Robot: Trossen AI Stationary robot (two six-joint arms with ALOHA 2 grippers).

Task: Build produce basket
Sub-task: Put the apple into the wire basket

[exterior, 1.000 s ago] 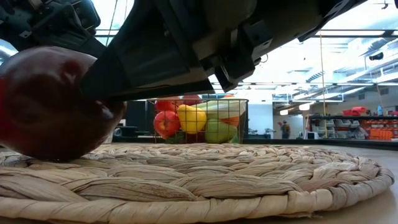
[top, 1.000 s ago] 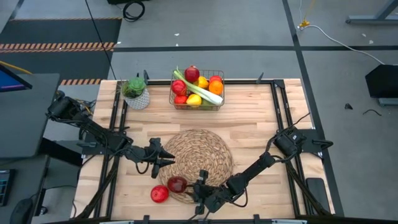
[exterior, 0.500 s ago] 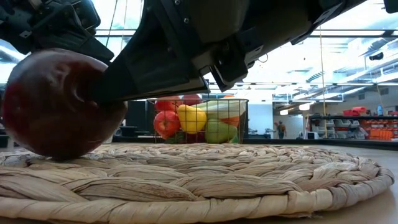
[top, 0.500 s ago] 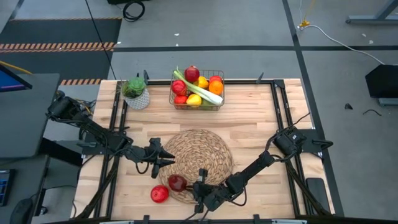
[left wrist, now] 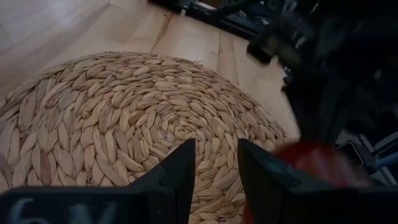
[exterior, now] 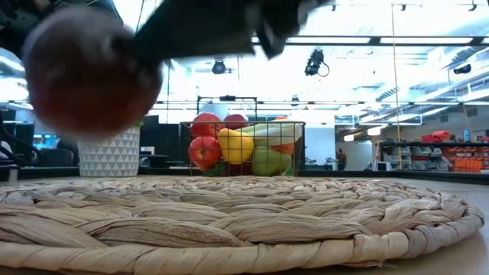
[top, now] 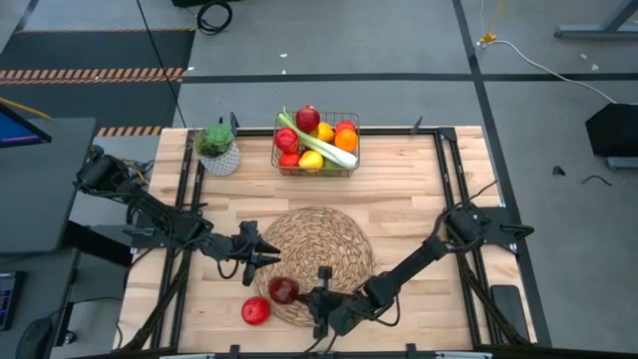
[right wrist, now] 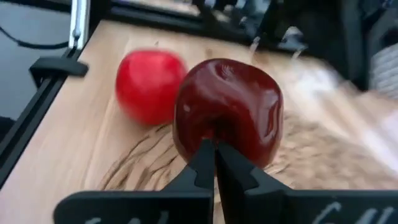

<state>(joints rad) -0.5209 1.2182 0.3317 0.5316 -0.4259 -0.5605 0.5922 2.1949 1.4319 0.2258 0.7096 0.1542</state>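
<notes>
Right gripper [top: 299, 296] clamped on dark red apple [top: 283, 290], lifted clear of mat [top: 329, 244]. Left gripper [top: 269, 255] idles, fingers apart. Next: carry to basket [top: 317, 146], release on top.

Dark red apple [exterior: 88, 80] no longer rests on woven mat [exterior: 252, 221]: now lifted clear, white pot [exterior: 107, 151] showing beneath it in low view. Right gripper [top: 304, 294], clamped on apple by its stem, sits higher and slightly further toward mat centre in high view. Right arm stretches straighter, elbow shifted toward table's right edge. Arm body now out of most of low view, basket [exterior: 243, 148] unobstructed.
</notes>
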